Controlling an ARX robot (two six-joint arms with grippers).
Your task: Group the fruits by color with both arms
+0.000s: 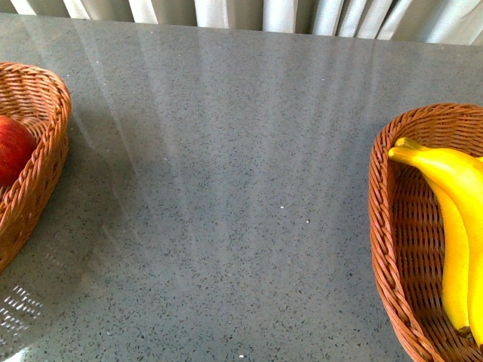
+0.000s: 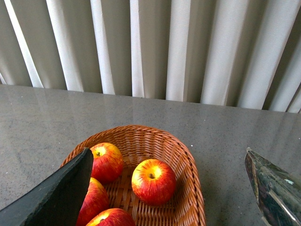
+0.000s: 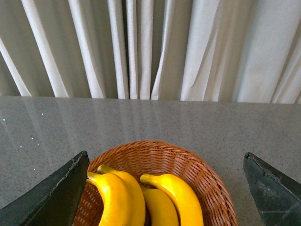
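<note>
- In the front view we see only a grey speckled table (image 1: 226, 188), a wicker basket at its left edge (image 1: 47, 113) with one red apple (image 1: 11, 147) showing, and a second basket at the right (image 1: 392, 249) holding yellow bananas (image 1: 453, 219); neither arm appears here.
- The left wrist view reveals what the front view cuts off: four apples (image 2: 153, 181) lie in that left basket (image 2: 188, 165), close together.
- The left gripper (image 2: 169, 188) hangs above them, jaws spread wide, holding nothing.
- The right wrist view shows four bananas (image 3: 176, 195) lying side by side in their basket (image 3: 207, 174).
- The right gripper (image 3: 164, 188) hovers over them, jaws wide apart and empty.
- Both wrist views add pale curtains (image 3: 155, 47) behind the table.
</note>
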